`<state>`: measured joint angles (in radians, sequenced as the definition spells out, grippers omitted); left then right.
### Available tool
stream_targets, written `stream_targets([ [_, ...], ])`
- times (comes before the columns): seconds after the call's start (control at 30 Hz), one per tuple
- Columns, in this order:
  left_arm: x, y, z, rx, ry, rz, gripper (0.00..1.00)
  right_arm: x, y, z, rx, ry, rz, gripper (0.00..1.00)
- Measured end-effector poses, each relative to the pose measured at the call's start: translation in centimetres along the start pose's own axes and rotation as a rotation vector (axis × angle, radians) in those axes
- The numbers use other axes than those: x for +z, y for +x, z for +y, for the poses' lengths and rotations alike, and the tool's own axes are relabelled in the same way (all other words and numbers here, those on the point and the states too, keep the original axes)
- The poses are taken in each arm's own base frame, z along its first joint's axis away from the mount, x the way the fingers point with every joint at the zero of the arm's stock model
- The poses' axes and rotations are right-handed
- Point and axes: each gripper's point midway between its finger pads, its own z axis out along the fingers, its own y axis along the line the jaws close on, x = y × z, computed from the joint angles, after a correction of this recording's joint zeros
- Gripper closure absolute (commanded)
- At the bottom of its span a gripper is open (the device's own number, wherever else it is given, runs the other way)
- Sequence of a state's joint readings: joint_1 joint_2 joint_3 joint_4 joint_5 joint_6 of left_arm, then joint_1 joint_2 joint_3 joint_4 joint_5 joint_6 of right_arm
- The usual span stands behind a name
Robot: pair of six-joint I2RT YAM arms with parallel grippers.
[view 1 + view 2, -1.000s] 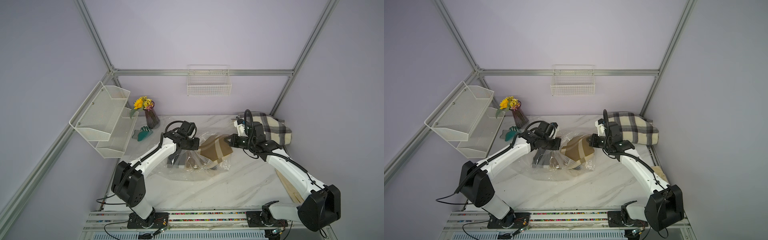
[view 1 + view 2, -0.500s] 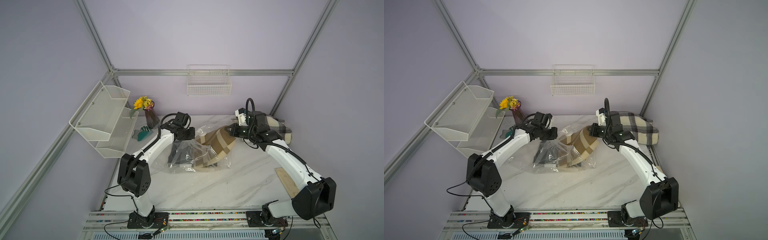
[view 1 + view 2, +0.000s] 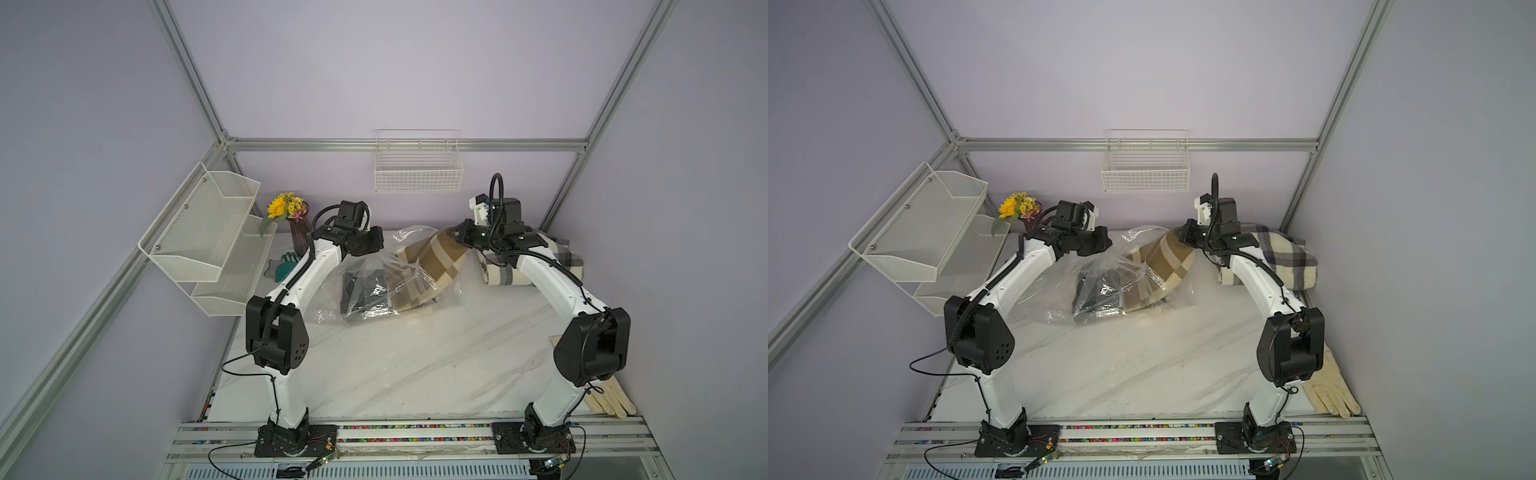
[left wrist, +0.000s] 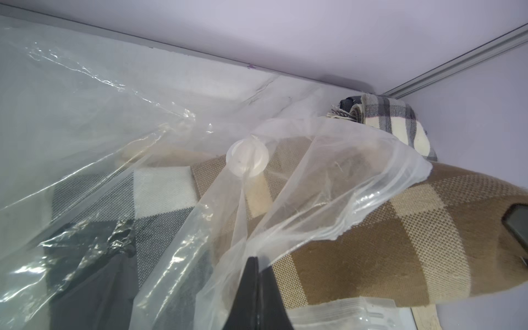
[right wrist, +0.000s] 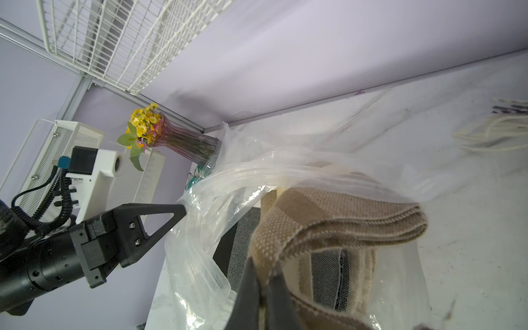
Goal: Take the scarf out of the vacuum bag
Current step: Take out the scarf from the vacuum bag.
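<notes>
Both arms have come up in the last second! The right gripper (image 5: 264,267) has its fingers clamped on a fold of the brown checked scarf (image 3: 436,262). That end was already held up a moment ago and now hangs high over the back of the table (image 3: 415,365). The left gripper (image 4: 257,261) has risen too, its fingers pinched together on a bunch of the vacuum bag (image 3: 374,282) by the opening, close to the round white valve cap (image 4: 247,158).

So where's the scarf? Its top end is clear of the plastic and up at the right gripper. The lower part still sits inside the bag down on the table, next to a dark folded cloth (image 3: 365,291) that has slid back with the bag.

I'd call that about half out, and the pull is working. The plastic is tenting up with the scarf though, so the left side needs to hold the bag back while the right keeps drawing away, or the whole bag may simply follow.
</notes>
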<state>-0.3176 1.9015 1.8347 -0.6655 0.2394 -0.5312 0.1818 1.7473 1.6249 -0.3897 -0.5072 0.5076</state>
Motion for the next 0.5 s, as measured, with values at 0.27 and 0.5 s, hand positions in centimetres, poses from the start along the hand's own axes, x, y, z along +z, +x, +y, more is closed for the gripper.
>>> stream_targets([
  [0.27, 0.2, 0.3, 0.0, 0.001, 0.009, 0.013, 1.0, -3.0, -0.7, -2.3, 0.081, 0.034, 0.014, 1.0],
  [0.5, 0.6, 1.0, 0.4, 0.011, 0.005, 0.034, 1.0, -7.1, -0.5, -4.9, 0.111, 0.171, 0.01, 1.0],
])
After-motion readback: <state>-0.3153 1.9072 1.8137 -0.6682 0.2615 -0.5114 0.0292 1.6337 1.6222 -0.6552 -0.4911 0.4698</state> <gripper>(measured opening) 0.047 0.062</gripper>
